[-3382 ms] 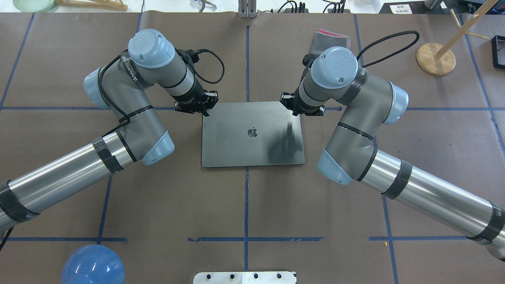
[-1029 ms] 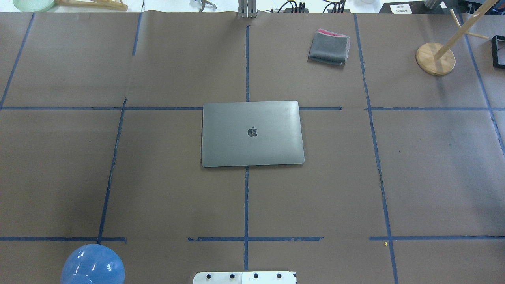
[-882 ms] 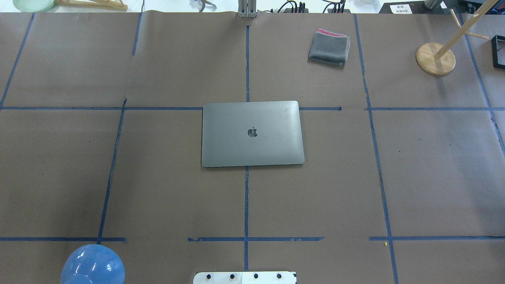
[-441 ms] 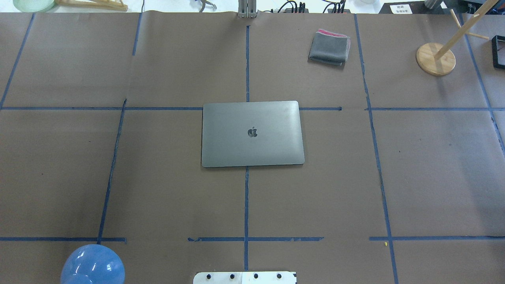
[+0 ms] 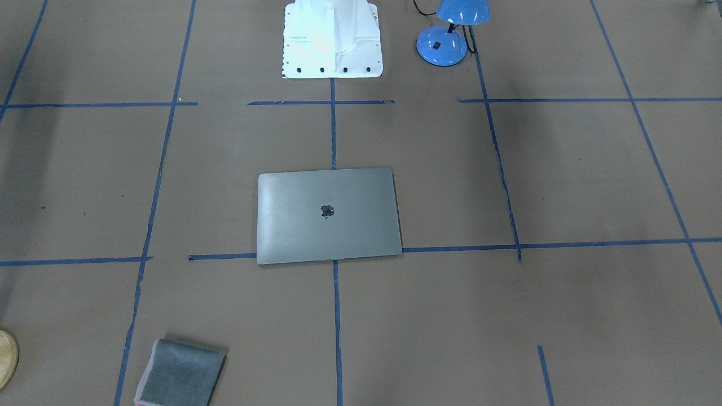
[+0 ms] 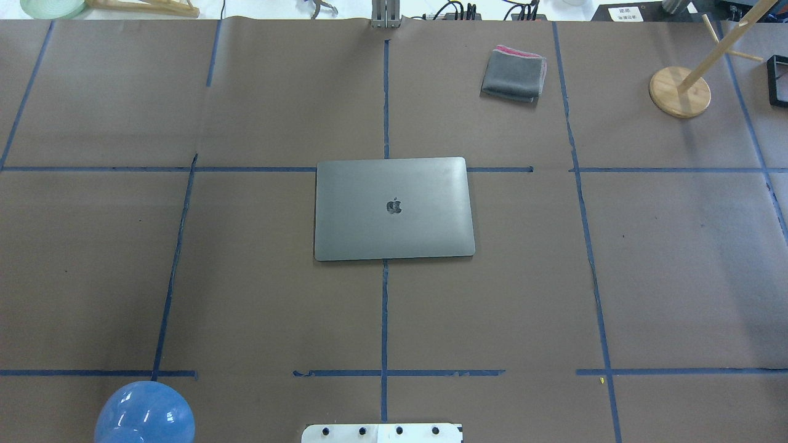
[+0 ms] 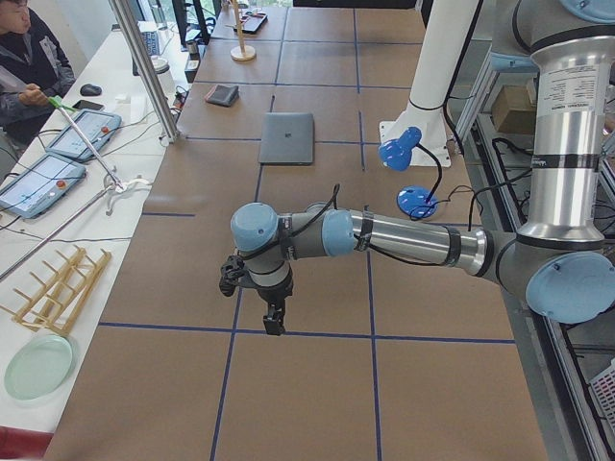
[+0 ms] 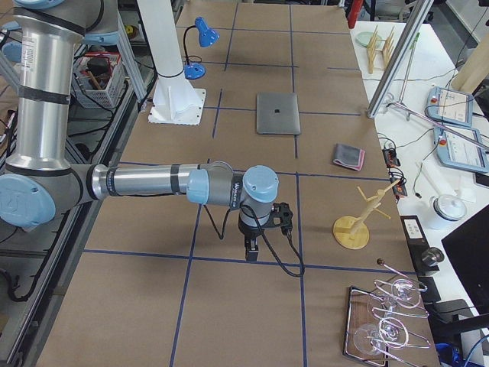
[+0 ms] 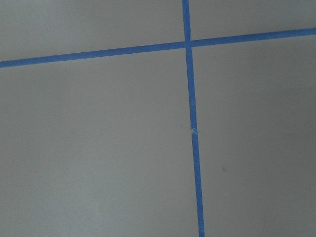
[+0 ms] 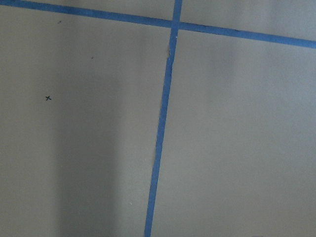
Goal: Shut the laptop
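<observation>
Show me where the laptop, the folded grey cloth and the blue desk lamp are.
laptop (image 6: 394, 207): overhead exterior view, centre of the closed lid, at the logo.
folded grey cloth (image 6: 513, 75): overhead exterior view, middle of its top face.
blue desk lamp (image 5: 441, 48): exterior front-facing view, on its round base.

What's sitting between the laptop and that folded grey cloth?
Nothing; in the overhead view only bare brown table covering separates the laptop and the cloth.
</observation>
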You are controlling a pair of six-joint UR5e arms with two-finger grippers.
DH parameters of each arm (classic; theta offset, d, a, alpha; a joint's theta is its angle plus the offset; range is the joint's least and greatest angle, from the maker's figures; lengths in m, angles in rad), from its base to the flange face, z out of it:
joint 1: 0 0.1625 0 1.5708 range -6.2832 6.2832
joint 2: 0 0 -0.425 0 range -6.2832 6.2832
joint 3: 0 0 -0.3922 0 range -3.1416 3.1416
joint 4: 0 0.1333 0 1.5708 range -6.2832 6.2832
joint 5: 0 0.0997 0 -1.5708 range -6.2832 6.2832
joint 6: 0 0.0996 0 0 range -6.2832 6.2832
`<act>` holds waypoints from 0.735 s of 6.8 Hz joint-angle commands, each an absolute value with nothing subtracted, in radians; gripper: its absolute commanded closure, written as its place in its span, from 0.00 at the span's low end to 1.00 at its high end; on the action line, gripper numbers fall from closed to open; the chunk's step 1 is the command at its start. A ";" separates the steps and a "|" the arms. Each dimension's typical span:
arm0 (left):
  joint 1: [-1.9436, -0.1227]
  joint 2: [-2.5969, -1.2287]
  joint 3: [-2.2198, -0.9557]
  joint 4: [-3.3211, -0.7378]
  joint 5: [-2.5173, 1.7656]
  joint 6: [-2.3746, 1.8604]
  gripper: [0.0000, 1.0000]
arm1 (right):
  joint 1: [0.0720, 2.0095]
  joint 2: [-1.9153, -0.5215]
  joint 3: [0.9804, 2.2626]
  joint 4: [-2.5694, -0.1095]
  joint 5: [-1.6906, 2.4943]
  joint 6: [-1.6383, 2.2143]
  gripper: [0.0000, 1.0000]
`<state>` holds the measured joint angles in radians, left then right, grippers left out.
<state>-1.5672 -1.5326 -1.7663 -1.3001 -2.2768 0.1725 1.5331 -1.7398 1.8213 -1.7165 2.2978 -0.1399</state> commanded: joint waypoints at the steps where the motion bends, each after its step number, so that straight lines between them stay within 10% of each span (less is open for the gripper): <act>1: -1.566 -1.535 -1.772 -1.304 -2.276 0.173 0.00 | 1.532 -1.738 1.818 -1.717 2.298 -0.138 0.00; 5: -1.566 -1.532 -1.770 -1.302 -2.275 0.173 0.00 | 1.534 -1.723 1.796 -1.715 2.306 -0.153 0.00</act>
<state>-1.5662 -1.5332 -1.7703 -1.3025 -2.2751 0.1734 1.5327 -1.7256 1.7998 -1.7152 2.3012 -0.1424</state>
